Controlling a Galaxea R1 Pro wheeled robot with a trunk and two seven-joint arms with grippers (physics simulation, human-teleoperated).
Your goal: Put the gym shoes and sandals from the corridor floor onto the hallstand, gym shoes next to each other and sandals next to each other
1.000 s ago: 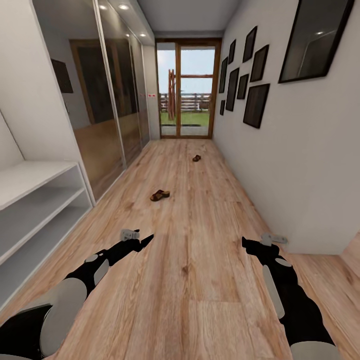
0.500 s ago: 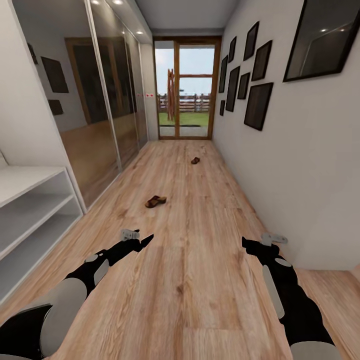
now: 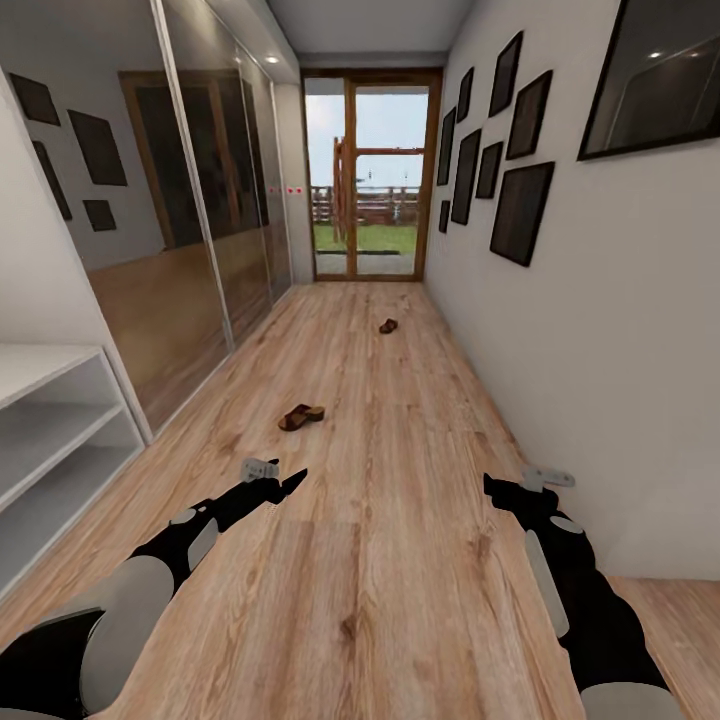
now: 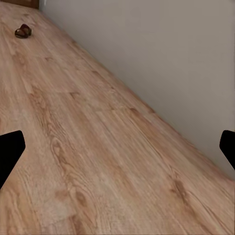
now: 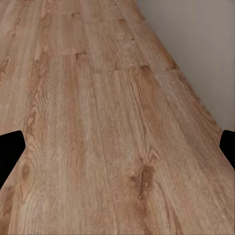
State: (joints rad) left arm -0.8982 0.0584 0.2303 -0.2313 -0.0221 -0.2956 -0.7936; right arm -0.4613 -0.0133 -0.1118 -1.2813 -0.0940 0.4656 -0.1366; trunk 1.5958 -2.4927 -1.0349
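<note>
A long corridor of light brown wood-plank flooring (image 3: pixel 400 560) runs toward a wood-framed glass door (image 3: pixel 372 175) at its far end. 2 brown leather slip-on sandals lie on the planks, well apart from each other: the nearer sandal (image 3: pixel 300 416) sits left of the corridor's middle, ahead of the left arm, and the farther sandal (image 3: pixel 388 326) lies closer to the door. In the left wrist view 1 small brown sandal (image 4: pixel 23 31) rests on the floor near the plain grey wall (image 4: pixel 161 54).

At the left edge stands a pale grey-white shelving unit (image 3: pixel 50 440) with 2 open tiers under a flat top; both tiers and the top hold nothing. Beyond it, mirrored sliding panels (image 3: pixel 200 210) line the left wall, and dark framed pictures (image 3: pixel 520 210) hang on the right wall.

The black left gripper (image 3: pixel 280 482) and black right gripper (image 3: pixel 505 490) hover low over bare floor, each holding nothing. In both wrist views the dark fingertips (image 4: pixel 10 154) (image 5: pixel 10 152) sit at opposite edges of the picture, so the fingers are spread wide.
</note>
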